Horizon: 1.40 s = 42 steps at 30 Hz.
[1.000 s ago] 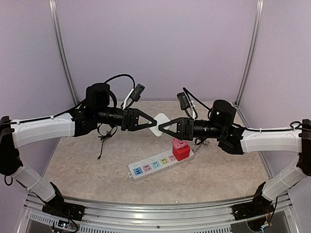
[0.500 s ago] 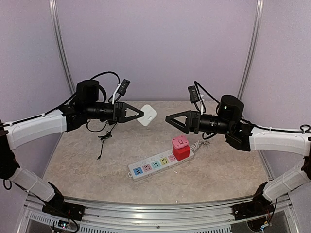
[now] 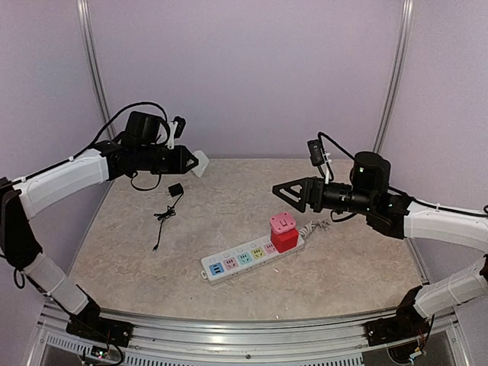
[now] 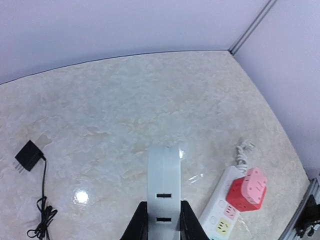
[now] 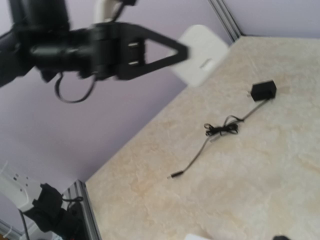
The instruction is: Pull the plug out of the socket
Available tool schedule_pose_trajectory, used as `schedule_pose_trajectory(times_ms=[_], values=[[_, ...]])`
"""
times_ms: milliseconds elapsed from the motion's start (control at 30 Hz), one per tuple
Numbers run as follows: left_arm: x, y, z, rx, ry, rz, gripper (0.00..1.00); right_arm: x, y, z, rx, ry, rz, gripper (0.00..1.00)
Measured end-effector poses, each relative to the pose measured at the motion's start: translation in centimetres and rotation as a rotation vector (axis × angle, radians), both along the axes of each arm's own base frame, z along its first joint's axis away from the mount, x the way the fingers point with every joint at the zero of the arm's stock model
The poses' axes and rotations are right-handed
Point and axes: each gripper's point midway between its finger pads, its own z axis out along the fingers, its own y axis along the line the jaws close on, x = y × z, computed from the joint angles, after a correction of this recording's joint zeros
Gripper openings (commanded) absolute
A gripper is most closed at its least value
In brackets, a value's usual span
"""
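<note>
From above, we are seeing the left claw (image 3: 191, 158) gripping a white piece (image 3: 201, 163) at upper left; the right claw (image 3: 277, 189), mid-right, is open and empty. The socket (image 3: 238, 261) is lying low centre, the plug (image 3: 284, 232) sitting in it. Left wrist: the socket (image 4: 222, 220) is showing lower right. Right wrist: the white piece (image 5: 202, 52) is showing at top.

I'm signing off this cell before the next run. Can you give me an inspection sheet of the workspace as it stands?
Surface: beige stone-look table, no spills seen.
Job's things: power strip lies flat near the middle; red cube plug is plugged in at its right end.
Clutter: black charger lies loose at the back left.
Grippers: left gripper is shut on a flat white square piece, held in the air; right gripper is open and empty, above the table.
Cables: charger's thin black lead trails forward; strip's white cord is bunched at its right end.
Surroundings: lilac walls, metal posts.
</note>
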Motion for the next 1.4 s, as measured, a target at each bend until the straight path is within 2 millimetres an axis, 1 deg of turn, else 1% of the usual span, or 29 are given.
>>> schedule_pose_trajectory(times_ms=[100, 167, 200, 267, 300, 367, 433, 467, 500, 567, 633, 667, 767, 867, 933, 1033, 1133, 1167, 1233, 1300, 1400], values=[[2.6, 1.5, -3.7, 0.124, 0.049, 0.116, 0.0, 0.0, -0.3, -0.9, -0.019, 0.012, -0.007, 0.97], [4.0, 3.5, -7.4, 0.223, 0.11, 0.202, 0.0, 0.0, -0.4, -1.3, -0.029, 0.017, -0.009, 0.97], [4.4, 4.5, -8.7, 0.26, 0.132, 0.237, 0.0, -0.1, -0.5, -1.4, -0.034, 0.018, -0.011, 0.97], [5.2, 7.9, -11.6, 0.367, 0.18, 0.347, 0.0, -0.2, -0.7, -1.6, -0.041, 0.019, -0.015, 0.97], [5.4, 9.5, -12.4, 0.406, 0.193, 0.393, 0.0, -0.3, -0.8, -1.6, -0.042, 0.02, -0.015, 0.97], [5.8, 12.9, -13.6, 0.486, 0.212, 0.494, 0.0, -0.4, -0.9, -1.6, -0.041, 0.016, -0.016, 0.97], [6.1, 16.3, -13.9, 0.567, 0.213, 0.599, 0.0, -0.4, -0.9, -1.6, -0.041, 0.014, -0.016, 0.97], [6.2, 17.0, -13.9, 0.576, 0.215, 0.62, 0.0, -0.4, -0.9, -1.6, -0.041, 0.014, -0.016, 0.97], [6.3, 18.3, -14.0, 0.601, 0.215, 0.659, 0.0, -0.3, -0.9, -1.6, -0.042, 0.014, -0.017, 0.97], [6.5, 19.8, -14.2, 0.633, 0.216, 0.703, 0.0, -0.3, -1.0, -1.6, -0.043, 0.013, -0.019, 0.97], [6.7, 21.4, -15.1, 0.673, 0.231, 0.741, 0.0, -0.2, -1.0, -1.7, -0.046, 0.013, -0.023, 0.97], [6.8, 21.9, -15.7, 0.692, 0.24, 0.751, 0.01, -0.2, -1.0, -1.7, -0.048, 0.013, -0.024, 0.97], [6.8, 23.3, -18.1, 0.758, 0.276, 0.764, 0.01, -0.2, -1.0, -1.7, -0.05, 0.013, -0.026, 0.97], [6.7, 24.3, -20.1, 0.814, 0.309, 0.757, 0.01, -0.2, -1.0, -1.7, -0.05, 0.013, -0.026, 0.97], [6.8, 24.7, -20.9, 0.839, 0.316, 0.756, 0.02, -0.2, -1.1, -1.8, -0.051, 0.013, -0.027, 0.97], [7.1, 25.1, -21.5, 0.868, 0.312, 0.756, 0.09, -0.1, -1.1, -1.9, -0.056, 0.013, -0.03, 0.97], [7.4, 25.0, -21.5, 0.869, 0.3, 0.751, 0.18, -0.1, -1.1, -2.0, -0.059, 0.012, -0.032, 0.97], [7.6, 24.9, -21.5, 0.868, 0.297, 0.748, 0.22, -0.1, -1.1, -2.0, -0.06, 0.013, -0.032, 0.97], [7.9, 24.8, -21.6, 0.866, 0.294, 0.739, 0.35, -0.1, -1.1, -2.0, -0.061, 0.012, -0.032, 0.97], [8.2, 24.4, -22.0, 0.858, 0.298, 0.715, 0.46, -0.1, -1.1, -2.1, -0.066, 0.013, -0.034, 0.97], [8.2, 23.6, -22.8, 0.829, 0.316, 0.671, 0.57, 0.0, -1.3, -2.5, -0.08, 0.018, -0.041, 0.97]])
